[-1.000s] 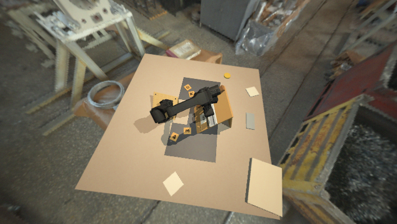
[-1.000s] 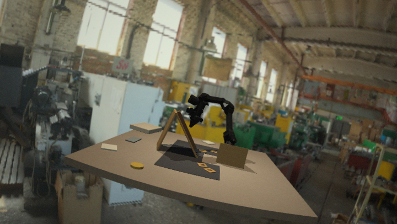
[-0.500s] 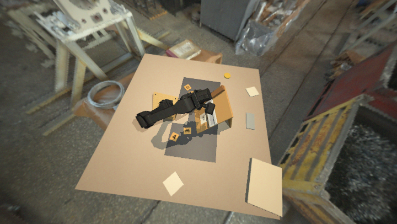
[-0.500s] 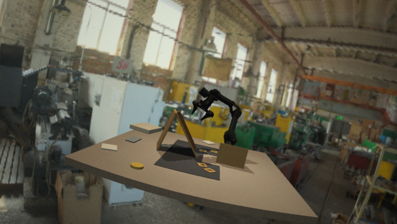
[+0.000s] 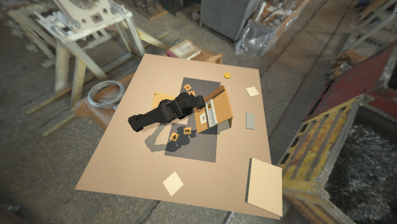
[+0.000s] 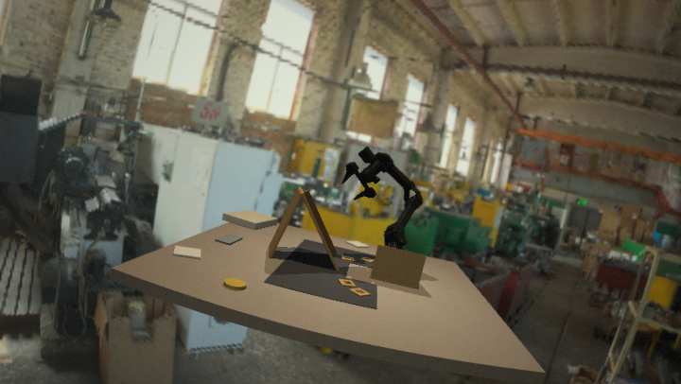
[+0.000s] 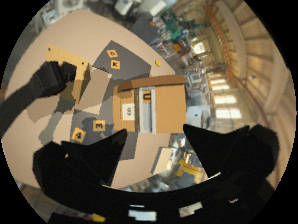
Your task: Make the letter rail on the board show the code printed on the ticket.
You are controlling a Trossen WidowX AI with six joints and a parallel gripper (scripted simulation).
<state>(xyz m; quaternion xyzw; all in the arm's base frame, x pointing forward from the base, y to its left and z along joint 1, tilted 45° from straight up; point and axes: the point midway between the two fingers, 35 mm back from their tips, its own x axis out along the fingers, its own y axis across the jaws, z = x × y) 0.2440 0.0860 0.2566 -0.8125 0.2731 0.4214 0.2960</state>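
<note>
Wrist view, lower left: the flat, square orange 3 tile [image 7: 99,125] [image 5: 187,131] [image 6: 347,257] lies left of the gripper [image 7: 154,129] [image 5: 194,107] [image 6: 349,190], whose fingers stand wide apart, holding nothing. At centre, the smooth pale rail [image 7: 146,118] [image 5: 212,116] carries the U tile [image 7: 147,96] [image 5: 209,105] on the slanted tan board [image 7: 170,107] [image 5: 224,108] [image 6: 320,224].

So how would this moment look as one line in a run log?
gripper: open, holding nothing | U tile: in rail | 3 tile: on mat
</note>
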